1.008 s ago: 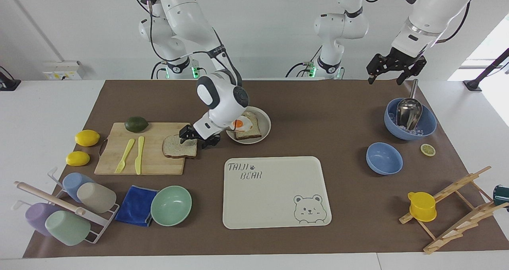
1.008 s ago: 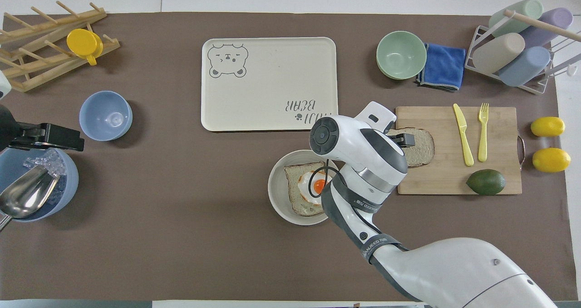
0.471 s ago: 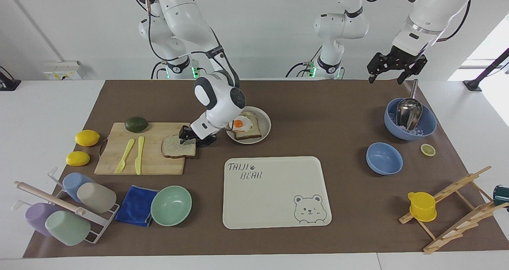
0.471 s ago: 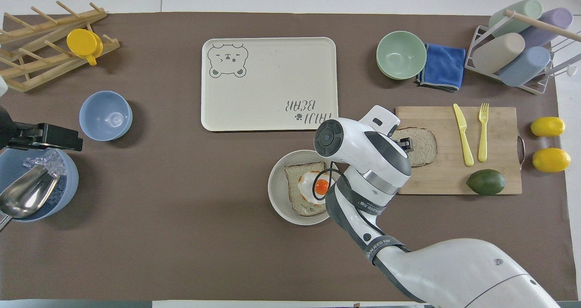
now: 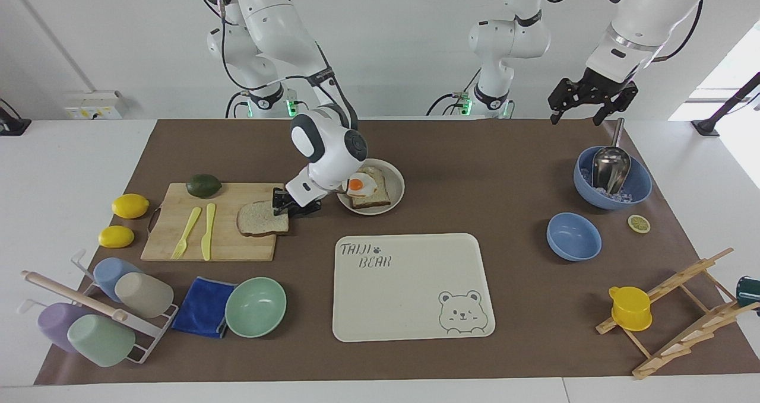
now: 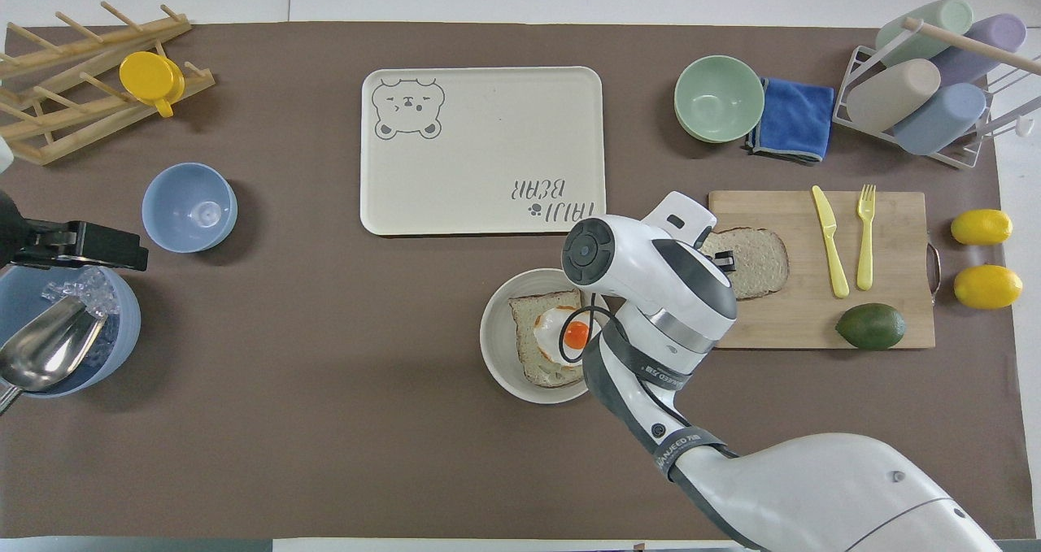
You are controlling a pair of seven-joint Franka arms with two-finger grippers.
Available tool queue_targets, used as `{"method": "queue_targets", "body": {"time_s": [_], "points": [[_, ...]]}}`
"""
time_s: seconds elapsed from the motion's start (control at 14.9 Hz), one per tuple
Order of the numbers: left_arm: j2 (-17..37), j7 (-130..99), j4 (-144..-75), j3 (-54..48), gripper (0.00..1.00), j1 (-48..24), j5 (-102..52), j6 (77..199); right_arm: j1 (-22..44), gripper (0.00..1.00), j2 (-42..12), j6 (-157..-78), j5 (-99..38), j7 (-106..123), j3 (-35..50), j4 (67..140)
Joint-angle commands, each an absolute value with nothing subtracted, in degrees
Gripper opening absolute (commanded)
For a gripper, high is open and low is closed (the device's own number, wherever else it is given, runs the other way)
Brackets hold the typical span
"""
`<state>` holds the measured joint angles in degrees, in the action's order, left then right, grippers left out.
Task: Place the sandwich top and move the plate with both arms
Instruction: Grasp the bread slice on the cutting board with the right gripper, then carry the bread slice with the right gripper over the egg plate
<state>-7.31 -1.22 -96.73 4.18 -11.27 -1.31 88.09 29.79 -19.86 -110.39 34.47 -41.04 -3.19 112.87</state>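
Note:
The sandwich top (image 5: 261, 219) (image 6: 756, 251), a speckled brown-crusted slice, lies on the wooden cutting board (image 5: 172, 243) (image 6: 813, 324). My right gripper (image 5: 282, 205) (image 6: 726, 261) reaches down from over the plate and is closing on the slice's edge nearest the plate. The round beige plate (image 5: 396, 199) (image 6: 494, 357) sits beside the board and bears a bread slice with a fried egg (image 5: 363, 186) (image 6: 553, 336). My left gripper (image 5: 589, 107) (image 6: 122, 249) waits open in the air over the blue bowl with the metal scoop (image 5: 638, 183) (image 6: 114, 349).
The cream bear-print tray (image 5: 409, 290) (image 6: 480, 154) lies farther from the robots than the plate. Yellow cutlery (image 5: 199, 231), an avocado (image 5: 203, 185), two lemons, a mint bowl (image 5: 255, 306), a blue cloth, a cup rack, a small blue bowl (image 5: 573, 235) and a wooden rack stand around.
My right gripper is closing on the slice's edge, and the slice has slid slightly along the board toward the cutlery. The left arm has stayed put.

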Motion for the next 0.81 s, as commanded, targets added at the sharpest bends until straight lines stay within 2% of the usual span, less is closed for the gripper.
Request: {"method": "queue_targets", "body": {"time_s": [0.0,0.27,0.61,0.74], "points": [[-7.82,-1.23,-96.59,3.87,1.0,-10.81,-1.23,88.33,29.44,0.0,-19.24,-107.17,33.84,-39.74,-2.9,110.59],[-7.73,-1.14,-96.5,3.87,1.0,-10.81,-1.23,88.42,32.86,0.0,-20.48,-90.74,33.66,-36.21,0.08,99.42],[-7.82,-1.05,-96.5,3.87,1.0,-10.81,-1.23,88.51,35.42,0.0,-19.51,-78.15,28.39,-36.65,2.98,88.18],[-7.91,-0.97,-96.59,3.95,1.0,-10.72,-1.14,88.51,35.51,0.0,-18.38,-76.47,28.47,-36.82,5.44,87.98]]}}
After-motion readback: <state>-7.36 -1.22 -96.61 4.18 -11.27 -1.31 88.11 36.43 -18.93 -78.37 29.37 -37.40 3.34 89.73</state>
